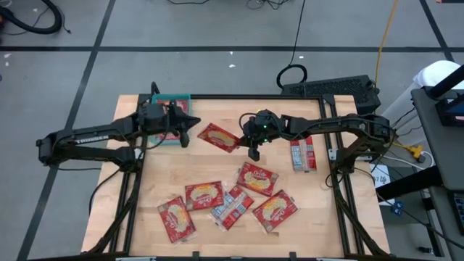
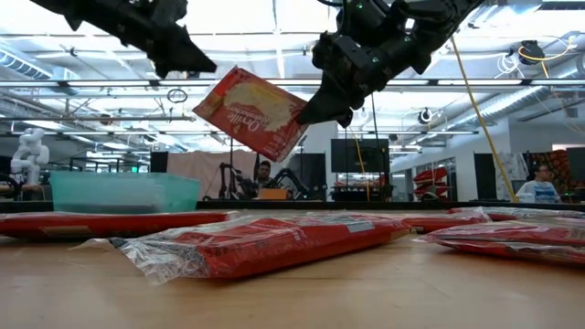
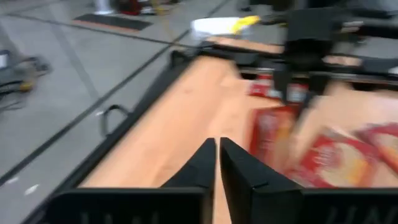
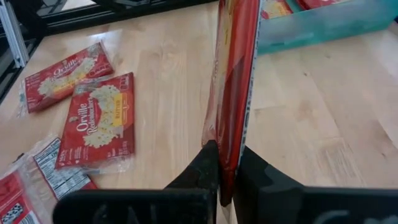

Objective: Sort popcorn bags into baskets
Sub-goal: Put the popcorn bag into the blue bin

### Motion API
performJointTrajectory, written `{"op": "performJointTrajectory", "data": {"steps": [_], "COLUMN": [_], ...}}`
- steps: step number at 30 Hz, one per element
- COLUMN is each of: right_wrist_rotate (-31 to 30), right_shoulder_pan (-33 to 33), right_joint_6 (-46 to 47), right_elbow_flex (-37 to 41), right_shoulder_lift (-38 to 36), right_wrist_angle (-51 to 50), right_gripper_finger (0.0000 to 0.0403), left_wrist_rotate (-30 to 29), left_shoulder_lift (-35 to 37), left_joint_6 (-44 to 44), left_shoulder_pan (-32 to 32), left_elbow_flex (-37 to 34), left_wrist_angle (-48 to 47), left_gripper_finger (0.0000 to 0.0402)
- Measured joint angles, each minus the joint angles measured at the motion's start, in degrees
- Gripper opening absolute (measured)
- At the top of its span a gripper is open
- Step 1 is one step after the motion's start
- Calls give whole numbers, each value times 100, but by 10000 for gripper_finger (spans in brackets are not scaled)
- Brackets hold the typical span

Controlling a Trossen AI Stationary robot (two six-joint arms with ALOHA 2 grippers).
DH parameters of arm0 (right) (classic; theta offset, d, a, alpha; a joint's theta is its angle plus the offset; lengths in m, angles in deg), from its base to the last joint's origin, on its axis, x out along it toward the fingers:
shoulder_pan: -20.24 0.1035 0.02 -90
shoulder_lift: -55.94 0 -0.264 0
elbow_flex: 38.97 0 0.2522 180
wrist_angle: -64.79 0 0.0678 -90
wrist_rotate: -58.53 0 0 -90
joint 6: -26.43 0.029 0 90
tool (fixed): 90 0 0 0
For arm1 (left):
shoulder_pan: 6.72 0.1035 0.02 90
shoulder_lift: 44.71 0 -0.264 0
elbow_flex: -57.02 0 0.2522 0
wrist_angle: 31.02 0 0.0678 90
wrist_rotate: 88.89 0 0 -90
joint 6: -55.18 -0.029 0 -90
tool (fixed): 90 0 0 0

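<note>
On wooden table point(image 1: 217, 163), scattered popcorn bags point(image 1: 257, 178).

Counter point(image 1: 203, 163): pale wood, showing visible grain and a smooth matt finish.
Popcorn bags point(image 2: 265, 245): glossy red plastic film, crinkling and catching light; one point(image 1: 230, 206) is showing a silvery printed face.
Basket point(image 2: 123, 192): translucent teal plastic, looking smooth.
Right hand point(image 4: 225, 163): matt black plastic fingers, gripping a glossy bag point(image 4: 235, 81).

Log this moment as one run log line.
right gripper: shut on popcorn bag, lifted | left gripper: shut, empty, near teal basket
</note>
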Motion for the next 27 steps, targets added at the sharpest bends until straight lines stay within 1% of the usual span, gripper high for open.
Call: {"op": "performJointTrajectory", "data": {"steps": [3,5,7,10,11,14,16,18,20,23,27], "right_wrist_rotate": [1,9,17,15,15,31,51,167,175,183,172], "right_shoulder_pan": [0,-18,-50,-117,-143,-190,-201,-209,-214,-239,-252], "right_joint_6": [-104,-165,-241,-382,-430,-572,-692,-807,-876,-891,-996], "right_elbow_flex": [0,0,0,0,0,0,0,0,0,0,0], "right_shoulder_lift": [0,0,0,0,0,0,0,0,0,0,0], "right_wrist_angle": [-8,4,12,36,72,207,238,230,224,213,225], "right_gripper_finger": [10,10,10,10,10,10,11,11,11,11,11], "left_wrist_rotate": [475,565,513,156,128,129,130,150,249,482,654], "left_shoulder_lift": [126,111,8,-303,-434,-814,-1070,-1258,-1329,-1329,-1235], "left_joint_6": [-122,-179,-157,-122,-130,-154,-163,-137,-101,-21,138], "left_shoulder_pan": [-79,-161,-199,-188,-188,-194,-175,-171,-182,-177,-177], "left_elbow_flex": [-22,-53,-57,-57,-57,-57,-57,-57,-57,-57,-57], "left_wrist_angle": [-87,-82,24,176,253,483,654,741,816,844,772], "left_gripper_finger": [73,108,146,203,220,258,269,264,238,171,55]}}
